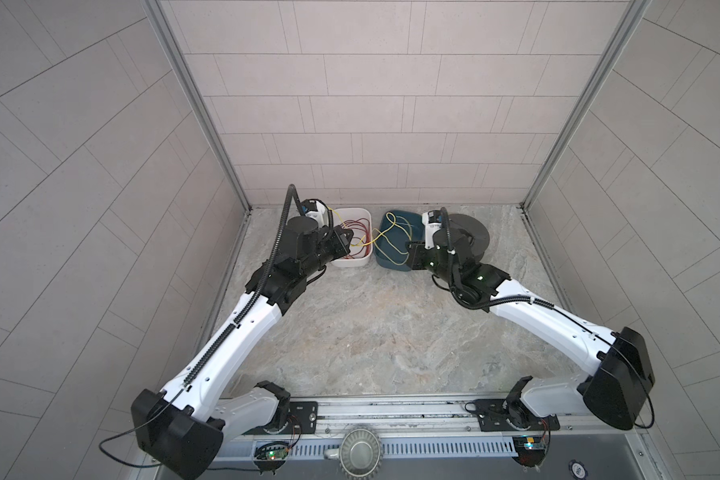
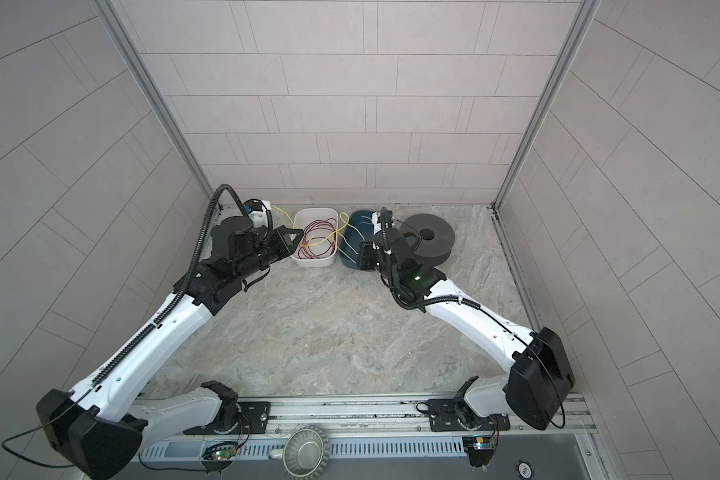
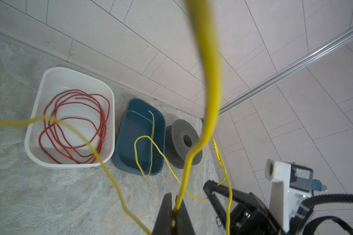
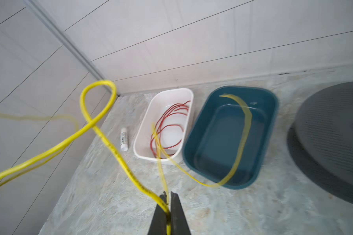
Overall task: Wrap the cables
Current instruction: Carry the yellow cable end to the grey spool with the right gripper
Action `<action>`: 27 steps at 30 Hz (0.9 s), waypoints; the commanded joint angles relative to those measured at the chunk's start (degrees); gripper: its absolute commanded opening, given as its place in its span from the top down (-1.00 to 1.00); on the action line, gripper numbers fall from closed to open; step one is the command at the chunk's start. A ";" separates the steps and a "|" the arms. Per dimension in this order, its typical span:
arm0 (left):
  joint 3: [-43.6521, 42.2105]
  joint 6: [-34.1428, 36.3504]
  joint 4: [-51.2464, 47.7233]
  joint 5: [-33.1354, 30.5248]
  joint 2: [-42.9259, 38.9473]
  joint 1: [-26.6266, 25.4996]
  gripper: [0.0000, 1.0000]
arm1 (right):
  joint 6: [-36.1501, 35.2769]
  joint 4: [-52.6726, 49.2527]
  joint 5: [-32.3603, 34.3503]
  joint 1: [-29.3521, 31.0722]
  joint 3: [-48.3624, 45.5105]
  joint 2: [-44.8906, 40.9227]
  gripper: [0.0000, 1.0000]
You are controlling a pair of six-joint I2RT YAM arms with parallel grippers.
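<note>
Lab test booth, tile-patterned walls, aluminium corner posts, marble-look tabletop

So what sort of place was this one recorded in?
Probably a purpose-built robot test cell, not a real room: tile-look wall panels joined by aluminium corner posts box in a stone-look tabletop, and the left arm and right arm are mounted on a metal rail along its front edge.

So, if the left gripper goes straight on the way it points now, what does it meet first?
Probably the blue bin, near its front rim. The left gripper, shut on the cable, points between it and the spool, so depth leaves doubt.
</note>
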 commanded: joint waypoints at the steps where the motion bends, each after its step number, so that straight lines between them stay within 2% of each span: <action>1: 2.25 6.14 -11.87 -2.49 2.65 0.32 1.00 | -3.02 -6.57 0.71 -3.58 2.26 -3.23 1.00; 5: 3.90 8.46 -14.25 0.30 5.42 0.32 1.00 | -5.37 -11.48 0.09 -7.31 5.09 -4.68 1.00; 11: 3.97 11.99 -13.46 5.33 3.86 0.65 1.00 | -7.45 -17.52 -2.12 -14.72 7.89 -5.61 1.00; 14: 3.80 11.62 -14.75 6.81 2.75 3.98 1.00 | -8.65 -20.26 -3.09 -19.10 8.39 -6.89 1.00; 15: 3.76 11.11 -15.51 6.30 2.41 5.48 1.00 | -9.02 -21.26 -3.68 -20.59 8.56 -7.19 1.00; 20: 3.53 8.50 -20.78 -4.08 -0.52 12.79 1.00 | -11.18 -23.94 -7.02 -26.47 7.81 -10.58 1.00; 23: 2.87 6.92 -21.20 -4.64 -1.87 17.92 1.00 | -13.02 -26.52 -4.27 -27.92 7.94 -11.87 1.00; 27: 5.33 9.57 -25.79 -7.32 -1.13 23.27 1.00 | -13.75 -28.56 -3.95 -31.60 7.19 -13.12 1.00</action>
